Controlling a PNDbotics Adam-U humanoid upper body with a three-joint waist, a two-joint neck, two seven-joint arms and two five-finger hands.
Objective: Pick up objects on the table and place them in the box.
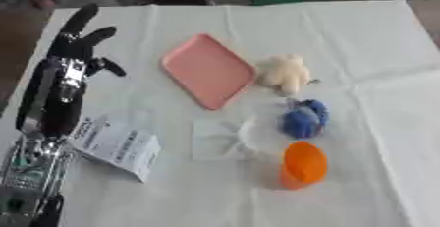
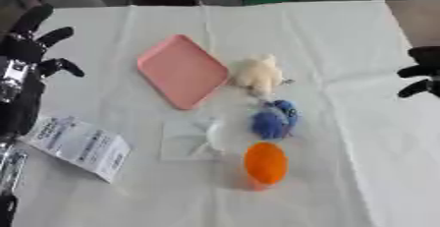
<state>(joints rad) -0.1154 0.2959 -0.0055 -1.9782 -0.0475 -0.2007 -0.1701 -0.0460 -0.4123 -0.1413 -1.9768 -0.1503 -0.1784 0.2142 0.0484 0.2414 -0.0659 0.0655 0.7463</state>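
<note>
I'm holding my left hand (image 1: 75, 44) up, fingers spread and empty, while eyeing the cream plush toy (image 1: 284, 73); it's looking soft and light, so I'm aiming for its body

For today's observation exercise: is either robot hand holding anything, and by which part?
Nothing is held. The left robot hand hovers open over the white cloth-covered table; the right robot hand shows only at the edge, empty.

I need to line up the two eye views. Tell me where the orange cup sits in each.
Left eye view: orange cup, lower right of centre.
Right eye view: orange cup, lower centre, further left.
Shared landmark: the blue toy lies just above it in both.
</note>
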